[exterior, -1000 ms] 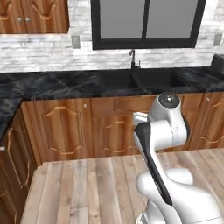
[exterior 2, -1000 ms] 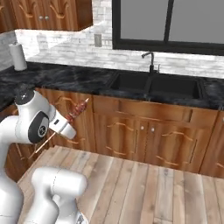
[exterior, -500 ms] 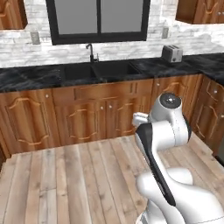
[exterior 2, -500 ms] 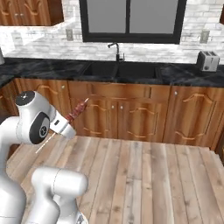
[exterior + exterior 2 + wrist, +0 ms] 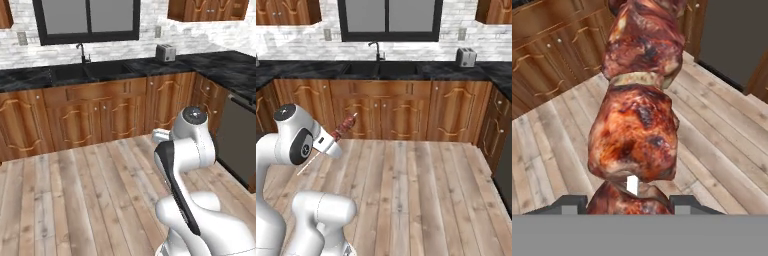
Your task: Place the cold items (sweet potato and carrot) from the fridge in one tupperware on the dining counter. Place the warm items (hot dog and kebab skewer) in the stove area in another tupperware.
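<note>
A black stone counter (image 5: pixel 316 70) runs along the wall, with a toaster (image 5: pixel 466 57) standing on it

Kebab skewer (image 5: pixel 637 115): chunks of browned, reddish grilled meat w/ charred patches, threaded on a pale stick; a thin lighter slice sits btwn the upper two chunks. In hand view it runs up the frame centre from bottom edge to top, lowest chunk sitting btwn the two dark finger tips at bottom centre. In right base view the kebab skewer (image 5: pixel 345 125) shows small at centre left, tilted, meat end up toward upper right, bare stick end slanting down to lower left, held off the wood floor.
</note>
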Robot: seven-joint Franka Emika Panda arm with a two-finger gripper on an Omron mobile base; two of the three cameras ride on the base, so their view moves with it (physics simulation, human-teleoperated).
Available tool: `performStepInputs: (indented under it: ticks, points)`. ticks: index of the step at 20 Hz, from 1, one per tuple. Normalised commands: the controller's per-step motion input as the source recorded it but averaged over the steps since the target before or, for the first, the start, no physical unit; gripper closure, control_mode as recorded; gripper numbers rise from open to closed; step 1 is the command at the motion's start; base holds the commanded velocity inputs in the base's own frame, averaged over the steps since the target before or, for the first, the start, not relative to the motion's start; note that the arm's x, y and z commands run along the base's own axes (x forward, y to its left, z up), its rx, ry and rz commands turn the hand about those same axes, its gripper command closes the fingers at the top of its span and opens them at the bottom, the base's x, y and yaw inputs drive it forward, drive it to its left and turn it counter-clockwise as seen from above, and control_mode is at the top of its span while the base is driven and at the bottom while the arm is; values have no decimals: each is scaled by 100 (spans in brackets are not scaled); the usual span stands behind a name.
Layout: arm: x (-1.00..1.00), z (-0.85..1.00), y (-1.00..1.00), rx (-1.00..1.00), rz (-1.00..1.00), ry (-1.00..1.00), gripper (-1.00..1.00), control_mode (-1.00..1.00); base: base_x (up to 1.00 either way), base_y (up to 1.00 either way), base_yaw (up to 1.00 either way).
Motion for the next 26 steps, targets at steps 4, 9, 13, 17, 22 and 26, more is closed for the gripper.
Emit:
performStepInputs:
  ticks: [4, 9, 13, 17, 22, 26]
  points:
    - [0, 0, 0, 0, 0, 0, 100, 100, -100, -48, -18]
    - [0, 0, 0, 0, 0, 0, 100, 100, -100, -54, -17]
    - [0, 0, 0, 0, 0, 0, 100, 100, -98, -68, -18]
    - [0, 0, 0, 0, 0, 0, 100, 100, -86, -78, -20]
    - [0, 0, 0, 0, 0, 0, 100, 100, -64, -92, -17]
    - [0, 0, 0, 0, 0, 0, 100, 100, -57, -98, -14]
